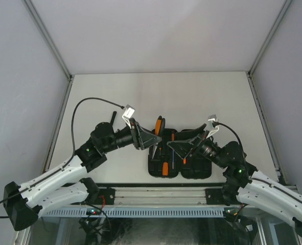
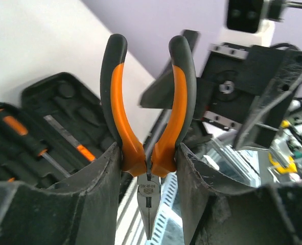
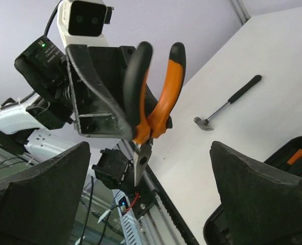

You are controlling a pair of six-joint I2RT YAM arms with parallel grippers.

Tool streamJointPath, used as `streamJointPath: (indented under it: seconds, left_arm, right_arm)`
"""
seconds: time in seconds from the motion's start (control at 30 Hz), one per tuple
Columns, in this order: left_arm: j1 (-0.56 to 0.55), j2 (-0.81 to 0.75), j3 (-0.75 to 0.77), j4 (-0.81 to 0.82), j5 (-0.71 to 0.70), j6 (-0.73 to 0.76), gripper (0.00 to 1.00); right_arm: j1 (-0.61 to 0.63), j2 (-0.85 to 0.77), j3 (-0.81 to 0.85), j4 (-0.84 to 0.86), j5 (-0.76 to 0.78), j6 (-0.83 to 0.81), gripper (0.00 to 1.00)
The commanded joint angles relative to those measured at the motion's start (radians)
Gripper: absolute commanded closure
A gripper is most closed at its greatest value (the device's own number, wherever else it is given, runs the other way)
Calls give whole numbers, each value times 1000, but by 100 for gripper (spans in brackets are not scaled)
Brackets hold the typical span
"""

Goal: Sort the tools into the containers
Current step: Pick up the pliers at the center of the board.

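L hand (image 2: 148, 171): your grip's on pliers (image 2: 117, 102) at pivot, above case (image 1: 204, 172) far edge.
R hand (image 3: 151, 191): jaws spread wide, empty, facing pliers.
Axis: nose down, handles up; L nearest.

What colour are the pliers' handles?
Orange and black; the needle-nose pliers show best in the left wrist view.
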Motion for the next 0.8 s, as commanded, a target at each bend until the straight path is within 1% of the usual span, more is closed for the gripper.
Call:
streamJointPath:
  seconds: [0.0, 0.13, 0.4, 0.63, 0.77]
  left_arm:
    - [-55, -3, -16, 247, 54, -66, 100]
    - [-78, 13, -52, 364, 94, -122, 100]
    - [-146, 30, -61, 408, 113, -117, 100]
    - [-157, 41, -68, 459, 142, -128, 100]
    - [-158, 57, -63, 475, 160, -130, 100]
  right_arm:
    - [79, 11, 38, 106, 120, -31, 0]
    - [95, 29, 33, 130, 125, -31, 0]
    - [94, 54, 34, 214, 70, -20, 4]
    - [95, 70, 35, 250, 27, -11, 11]
    - [95, 84, 34, 290, -16, -13, 18]
